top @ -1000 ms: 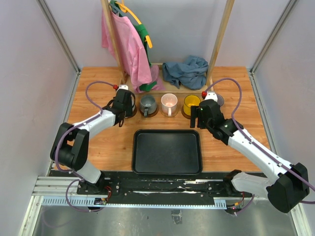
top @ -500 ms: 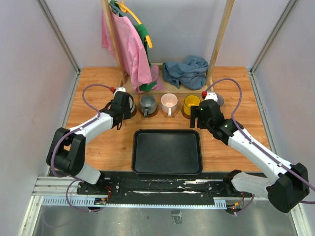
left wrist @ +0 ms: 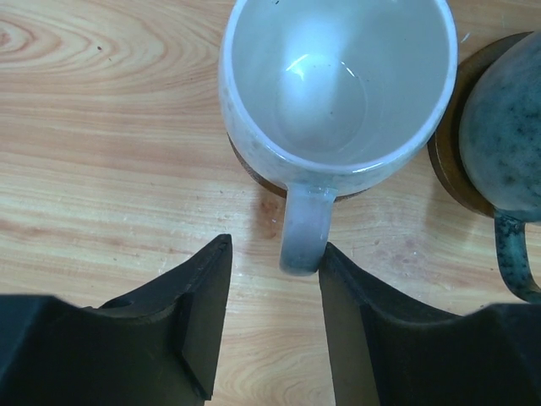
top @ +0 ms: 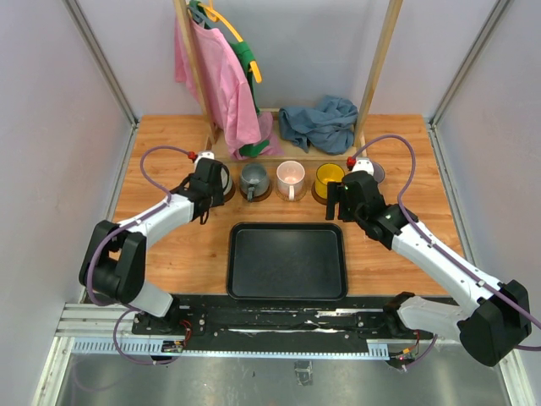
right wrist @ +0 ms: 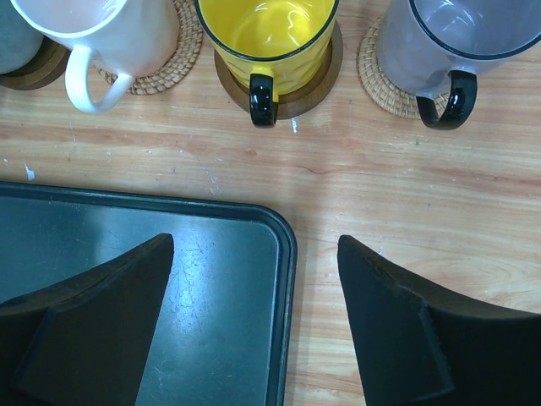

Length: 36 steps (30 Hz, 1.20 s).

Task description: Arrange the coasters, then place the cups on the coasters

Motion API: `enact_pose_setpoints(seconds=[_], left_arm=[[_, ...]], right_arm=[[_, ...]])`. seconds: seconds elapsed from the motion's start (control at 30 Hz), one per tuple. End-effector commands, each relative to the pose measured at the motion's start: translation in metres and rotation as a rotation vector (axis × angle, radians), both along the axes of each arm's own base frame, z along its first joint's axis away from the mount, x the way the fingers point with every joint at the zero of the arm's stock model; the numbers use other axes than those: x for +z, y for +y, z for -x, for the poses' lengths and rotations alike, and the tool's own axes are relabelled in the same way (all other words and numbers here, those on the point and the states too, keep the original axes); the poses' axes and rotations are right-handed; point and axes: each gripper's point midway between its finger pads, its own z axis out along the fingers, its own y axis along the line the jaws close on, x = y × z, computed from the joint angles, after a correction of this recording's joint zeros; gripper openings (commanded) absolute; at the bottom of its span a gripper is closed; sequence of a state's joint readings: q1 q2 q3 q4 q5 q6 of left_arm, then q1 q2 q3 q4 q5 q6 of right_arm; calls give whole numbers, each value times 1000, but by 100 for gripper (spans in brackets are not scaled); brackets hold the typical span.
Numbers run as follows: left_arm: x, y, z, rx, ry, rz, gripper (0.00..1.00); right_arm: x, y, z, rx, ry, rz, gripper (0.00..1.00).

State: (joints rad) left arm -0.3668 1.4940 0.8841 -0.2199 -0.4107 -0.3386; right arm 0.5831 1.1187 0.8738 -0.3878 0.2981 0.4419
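Observation:
Five cups stand in a row, each on a coaster. The white cup (left wrist: 338, 85) rests on a dark brown coaster (left wrist: 258, 176), its handle (left wrist: 304, 233) pointing at my left gripper (left wrist: 272, 249). That gripper is open: the handle's end lies against the right finger, with a gap to the left finger. Beside it is the dark grey cup (left wrist: 507, 118) on a brown coaster (left wrist: 446, 169). The pink cup (right wrist: 110, 34), yellow cup (right wrist: 266, 38) and lavender cup (right wrist: 456, 42) sit beyond my open, empty right gripper (right wrist: 254, 245).
A black tray (top: 287, 260) lies in the middle near the front, its right far corner under the right gripper. A wooden rack (top: 372, 76) at the back holds pink and green clothes (top: 221, 80). A blue cloth (top: 321, 123) lies behind the cups.
The left arm's elbow has swung outward to the left while its gripper stayed at the white cup's handle. The right arm has not moved.

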Motion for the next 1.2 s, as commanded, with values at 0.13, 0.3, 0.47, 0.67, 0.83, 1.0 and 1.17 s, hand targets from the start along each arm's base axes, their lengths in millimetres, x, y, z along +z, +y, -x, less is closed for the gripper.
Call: enact_pose_setpoints(seconds=[0.13, 0.3, 0.47, 0.67, 0.83, 1.0, 1.17], left_arm=[[31, -1, 3, 0, -71, 60, 63], [62, 1, 8, -2, -129, 82, 90], [83, 6, 17, 21, -173, 102, 100], [87, 17, 31, 66, -153, 84, 100], [89, 29, 48, 104, -141, 68, 100], [92, 48, 69, 191, -166, 62, 100], [106, 58, 88, 226, -257, 105, 100]], right_arm=[[-2, -8, 0, -31, 9, 12, 80], [5, -26, -1, -86, -24, 79, 85], [15, -66, -7, -212, -77, 150, 98], [19, -132, 4, -435, -86, 124, 98], [30, -167, 32, -584, -153, 96, 98], [33, -180, 58, -639, -154, 112, 98], [35, -186, 74, -664, -129, 127, 98]])
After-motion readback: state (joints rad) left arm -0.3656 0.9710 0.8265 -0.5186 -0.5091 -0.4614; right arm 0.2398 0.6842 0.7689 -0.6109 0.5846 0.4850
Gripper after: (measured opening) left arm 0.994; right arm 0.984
